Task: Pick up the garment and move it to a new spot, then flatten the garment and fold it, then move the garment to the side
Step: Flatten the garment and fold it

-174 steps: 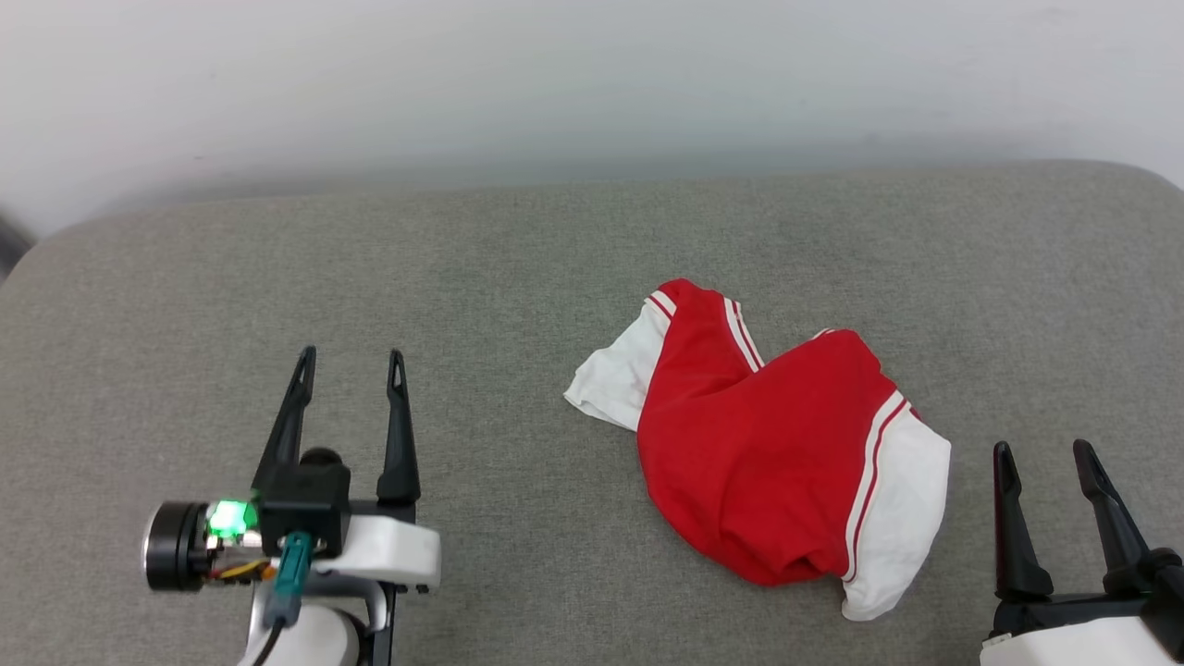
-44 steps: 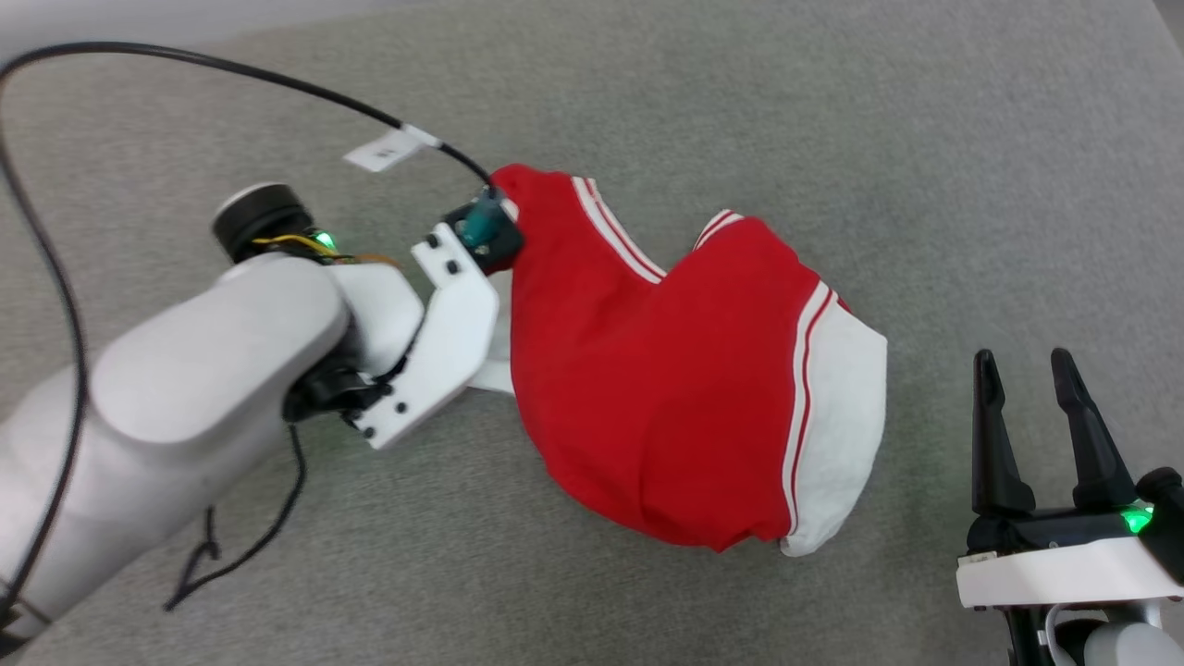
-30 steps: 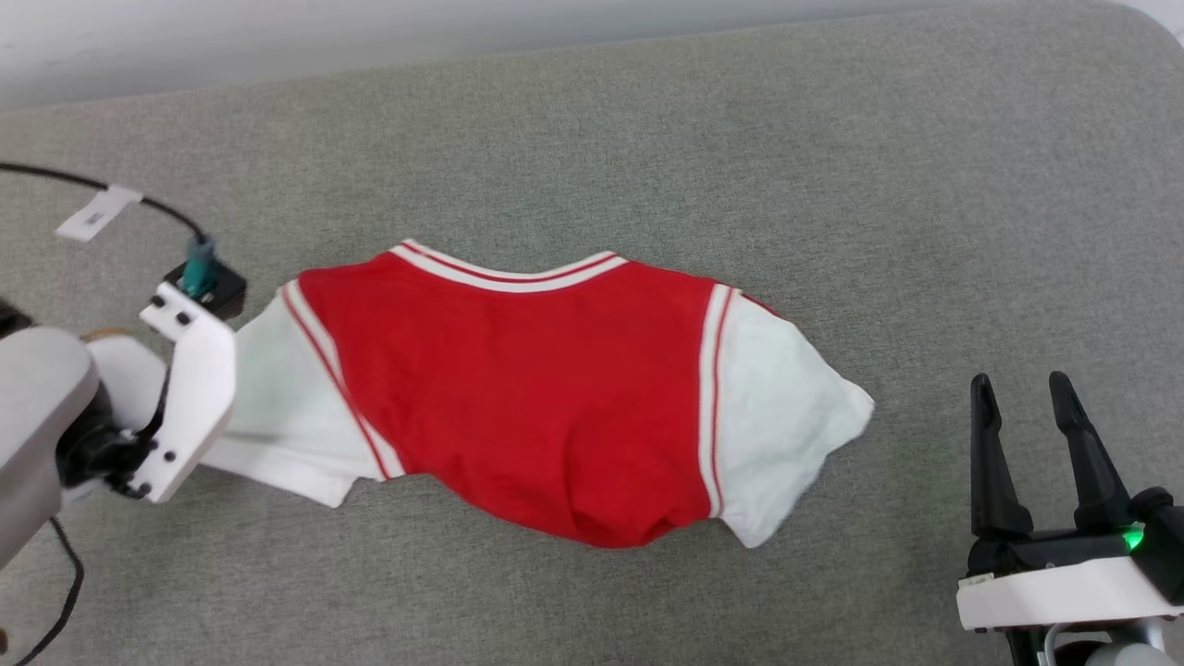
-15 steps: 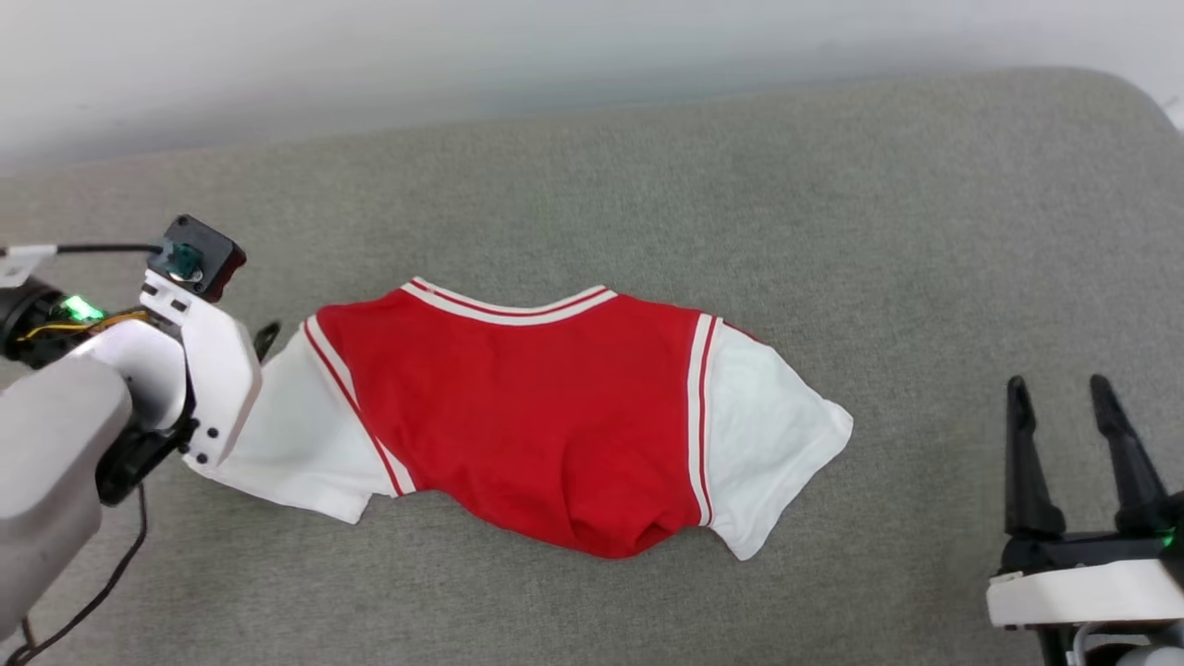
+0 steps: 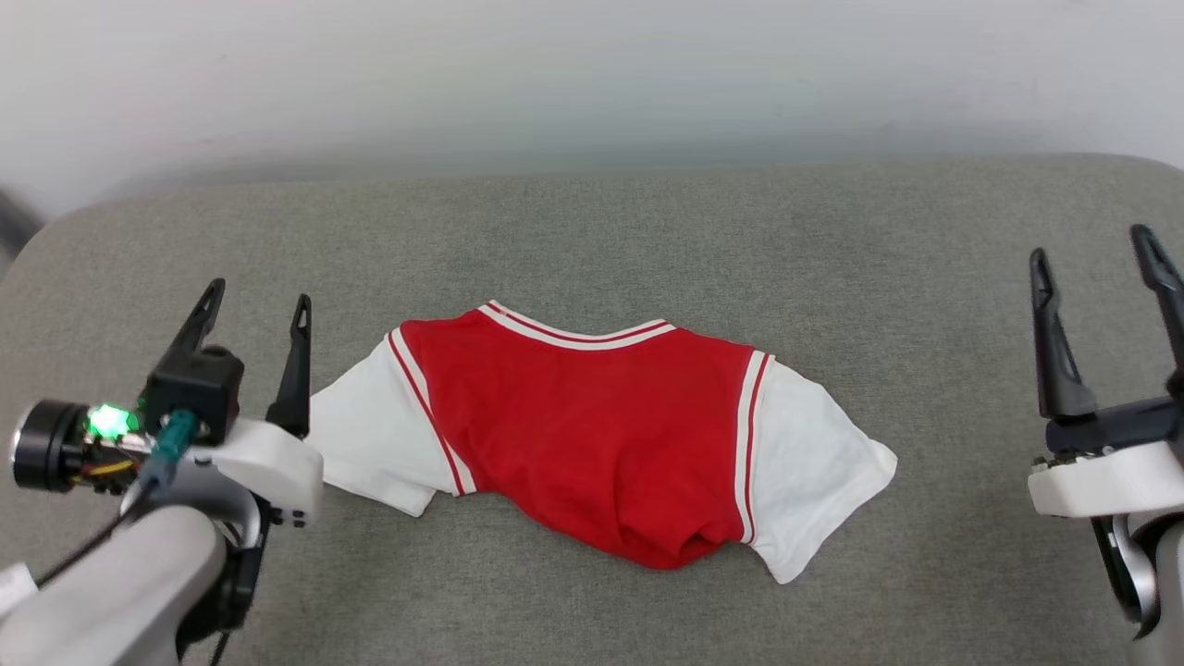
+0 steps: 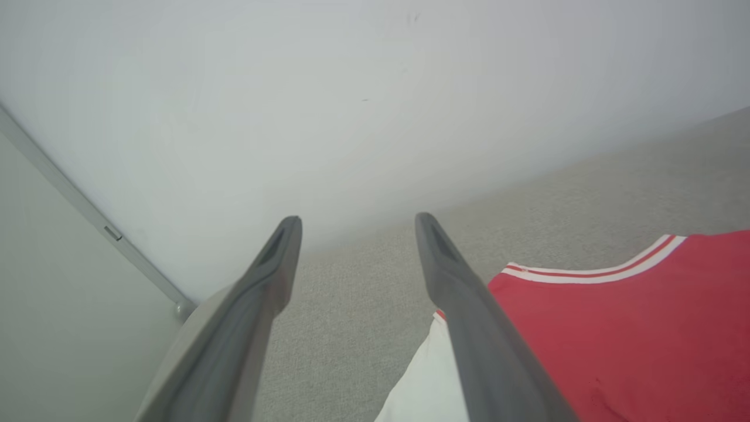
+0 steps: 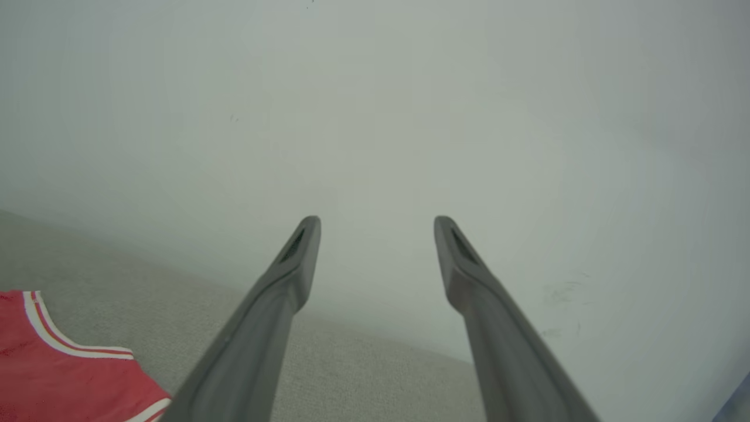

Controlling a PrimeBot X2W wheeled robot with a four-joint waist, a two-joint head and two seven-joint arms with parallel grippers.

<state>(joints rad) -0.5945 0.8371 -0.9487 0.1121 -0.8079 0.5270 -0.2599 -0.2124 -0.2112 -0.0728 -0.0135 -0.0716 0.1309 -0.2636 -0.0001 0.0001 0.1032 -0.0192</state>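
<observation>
On the grey pad point(image 5: 647, 231) the shirt point(image 5: 592, 435) lies between our left gripper point(image 5: 258, 298) and right gripper point(image 5: 1091, 248), both spread wide, holding nothing. Its hem's bunched, so if we fold now we probably trap wrinkles, or pinch just one layer.

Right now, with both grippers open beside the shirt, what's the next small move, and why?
Probably bring the open right gripper to the bunched near hem of the garment and tug it flat; the left gripper is open and empty too.
</observation>
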